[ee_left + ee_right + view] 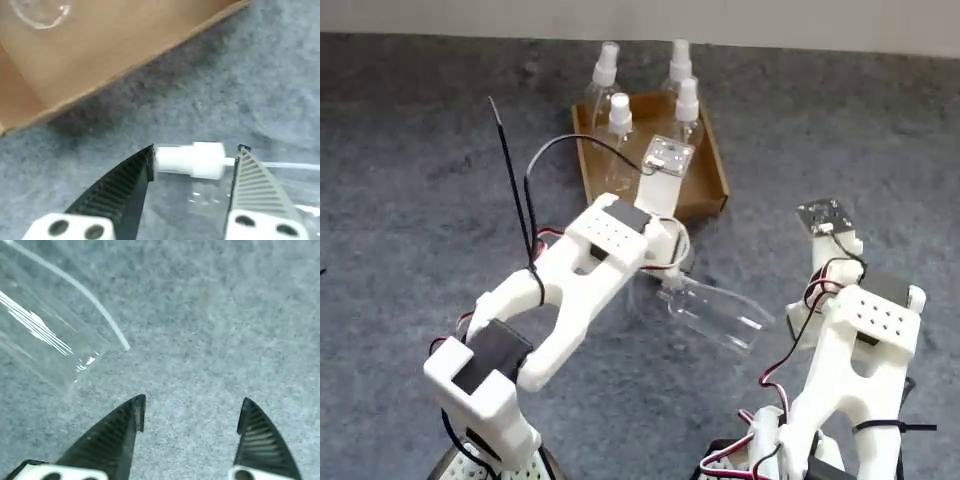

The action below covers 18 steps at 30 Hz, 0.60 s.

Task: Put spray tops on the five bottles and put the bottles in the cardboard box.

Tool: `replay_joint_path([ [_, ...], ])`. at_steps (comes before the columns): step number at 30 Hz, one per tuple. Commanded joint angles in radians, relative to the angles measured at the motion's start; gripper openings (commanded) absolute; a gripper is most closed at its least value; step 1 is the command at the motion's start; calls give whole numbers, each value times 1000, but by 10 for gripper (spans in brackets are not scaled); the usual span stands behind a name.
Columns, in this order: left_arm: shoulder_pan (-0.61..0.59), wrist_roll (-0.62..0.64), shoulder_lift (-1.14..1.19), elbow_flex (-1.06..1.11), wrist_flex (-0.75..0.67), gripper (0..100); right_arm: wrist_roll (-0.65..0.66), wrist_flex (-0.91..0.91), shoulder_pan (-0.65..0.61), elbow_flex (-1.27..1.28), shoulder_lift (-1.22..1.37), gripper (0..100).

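Your left gripper (195,151) has its fingers part open on either side of the white spray top (187,160): the dark finger is by the top's free end and the grey one sits at its neck side, where the thin dip tube (292,165) runs on past it. That top belongs to the one clear bottle (720,312) lying on its side on the grey carpet (420,150), just in front of the cardboard box (715,178), with its neck toward your left arm (570,290) and its base toward your right arm (860,345). Your right gripper (192,410) hangs over bare carpet with its fingers spread and nothing between them; the bottle's base sits near the dark finger but apart from it, and you can see the tube's end outside the clear wall. Four more bottles stand upright with their tops on. Two of them (619,130) (687,112) are inside the box. The other two (606,72) (678,62) stand at its far edge, and you cannot tell whether they are inside it or just behind.
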Motion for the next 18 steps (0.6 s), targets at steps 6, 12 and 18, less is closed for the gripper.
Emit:
replay_joint_path([
  [6,79,-35,13,-58,8,204,-2,1,13,-51,-22,256],
  [12,-13,-117,51,-1,14,203,-2,1,5,-51,-22,256],
  [18,-99,-175,-85,139,15,201,0,1,5,-51,-22,256],
])
